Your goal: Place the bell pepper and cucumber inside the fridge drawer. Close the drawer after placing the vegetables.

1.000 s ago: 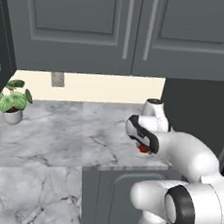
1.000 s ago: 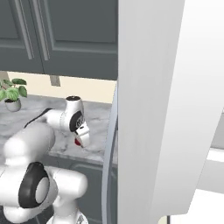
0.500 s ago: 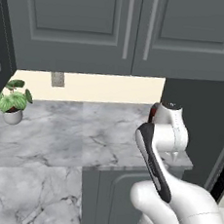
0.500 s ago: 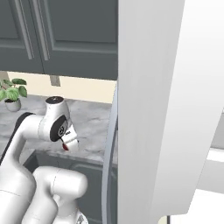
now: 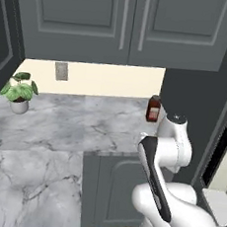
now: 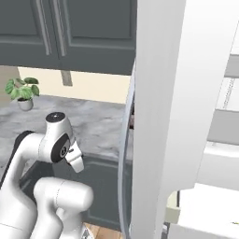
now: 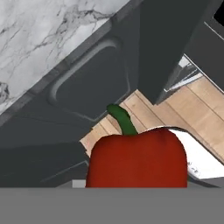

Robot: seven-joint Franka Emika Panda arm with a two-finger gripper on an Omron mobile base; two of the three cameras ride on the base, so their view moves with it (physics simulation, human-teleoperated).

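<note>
**One pepper in my grip, away from the counter**

Counting left to right from my left base camera: one potted plant [image 5: 19,91] near the far left edge of the marble counter [image 5: 59,129], one wall outlet [image 5: 61,71] on the cream backsplash, one dark-red labelled bottle [image 5: 153,109] at the counter's far right corner beside the dark fridge side [image 5: 196,104]. Two upper cabinet doors [image 5: 130,23] hang above.

My arm [image 5: 169,146] is folded tight, elbow raised in front of the lower cabinet door [image 5: 112,190], forearm running down and back toward my base. From the right base camera, the white fridge door [image 6: 163,107] stands open beside it.

In the hand view, one bell pepper [image 7: 136,161] sits pinched between my fingers at the bottom edge, past the counter's front edge, above wooden floor [image 7: 192,109]. Its green stem curves up and leftward in that view, toward the cabinet door. The pepper's lower part is hidden behind the grey gripper band.
</note>
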